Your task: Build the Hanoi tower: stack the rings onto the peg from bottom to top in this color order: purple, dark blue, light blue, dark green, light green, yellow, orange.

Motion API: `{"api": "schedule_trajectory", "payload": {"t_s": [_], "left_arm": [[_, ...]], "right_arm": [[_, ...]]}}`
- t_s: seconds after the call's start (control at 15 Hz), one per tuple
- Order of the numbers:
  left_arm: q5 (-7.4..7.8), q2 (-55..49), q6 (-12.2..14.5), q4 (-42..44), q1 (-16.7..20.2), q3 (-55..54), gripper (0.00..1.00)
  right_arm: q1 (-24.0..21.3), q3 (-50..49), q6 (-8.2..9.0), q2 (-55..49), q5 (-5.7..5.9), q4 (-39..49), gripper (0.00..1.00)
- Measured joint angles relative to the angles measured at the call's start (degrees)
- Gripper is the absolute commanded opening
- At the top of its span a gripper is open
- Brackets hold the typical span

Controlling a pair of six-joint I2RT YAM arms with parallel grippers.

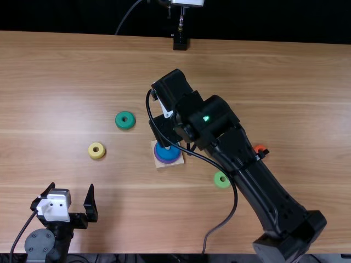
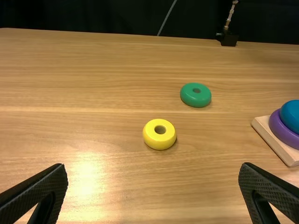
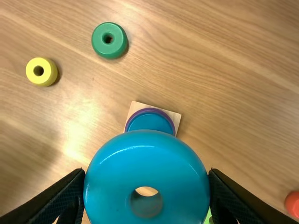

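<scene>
1. My right gripper (image 3: 147, 172) is clamping the light blue ring (image 3: 140, 161).
2. Its stack is lying below: dark blue ring (image 1: 166, 154) over purple ring (image 2: 282, 131), on the base (image 2: 267, 131).
3. My left gripper (image 1: 72, 188) is resting farther off, fingers apart.

Wooden table (image 1: 66, 71), black stand (image 1: 180, 43) at its far edge

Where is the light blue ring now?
In the right wrist view, the light blue ring is held in the right gripper, partly hiding the wooden base.
</scene>
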Motion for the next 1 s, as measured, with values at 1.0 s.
{"api": "schedule_trajectory", "payload": {"t_s": [1.0], "left_arm": [[0.00, 0.00, -0.02, 0.00, 0.00, 0.00, 1.00]], "right_arm": [[0.00, -3.67, 0.00, 0.85, 0.00, 0.68, 0.00]]}}
